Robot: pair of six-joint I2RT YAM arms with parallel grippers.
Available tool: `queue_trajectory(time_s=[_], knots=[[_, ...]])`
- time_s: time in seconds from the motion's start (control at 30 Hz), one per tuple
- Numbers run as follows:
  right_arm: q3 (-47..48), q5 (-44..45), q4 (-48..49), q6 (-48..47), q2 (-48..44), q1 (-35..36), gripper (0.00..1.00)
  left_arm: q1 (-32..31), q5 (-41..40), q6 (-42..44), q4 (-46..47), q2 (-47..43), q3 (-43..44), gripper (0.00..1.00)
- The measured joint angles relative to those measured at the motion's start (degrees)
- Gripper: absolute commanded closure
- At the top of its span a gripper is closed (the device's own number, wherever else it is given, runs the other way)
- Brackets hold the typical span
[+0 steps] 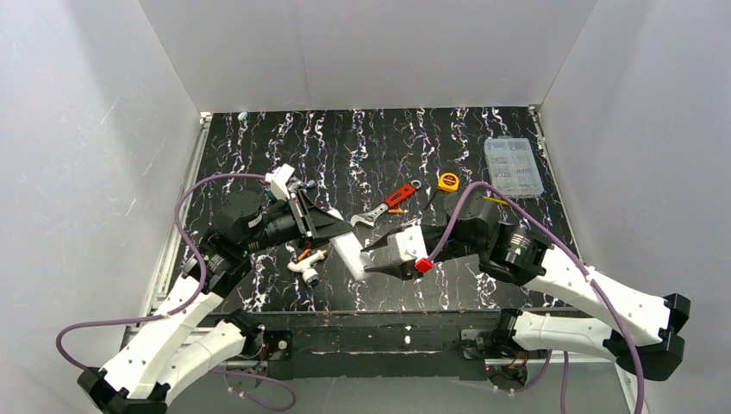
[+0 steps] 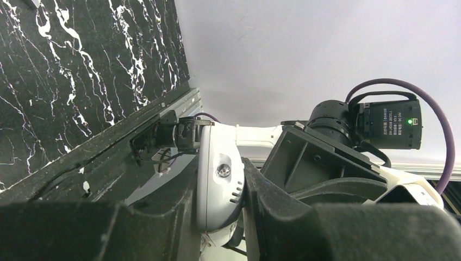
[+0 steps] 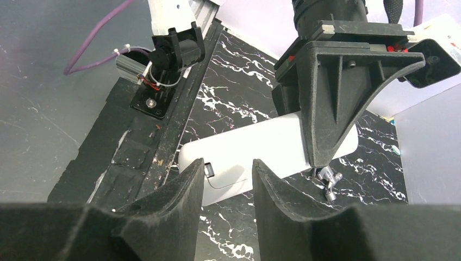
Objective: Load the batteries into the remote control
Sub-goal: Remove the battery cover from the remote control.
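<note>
Left end effector (image 2: 217, 174) clamps shut on the white remote control (image 3: 261, 147); its long axis lies crosswise just ahead of the half-open, empty right end effector (image 3: 228, 179).

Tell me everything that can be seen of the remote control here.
The remote control is a slim white slab, plastic by the look, with rounded corners. A small round fastener and short slots show in the left wrist view. The left gripper is shut on it, holding it over the marbled table near the front edge. The right gripper stands open at its near end.
</note>
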Motion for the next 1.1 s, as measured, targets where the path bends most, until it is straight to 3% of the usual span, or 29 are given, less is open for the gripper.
queue_trajectory(time_s=[1.1], knots=[[-0.5,1.4,1.6,0.0,-2.3,0.0,0.55,0.0,0.0,-0.9,0.8,-0.1,-0.2,1.0]])
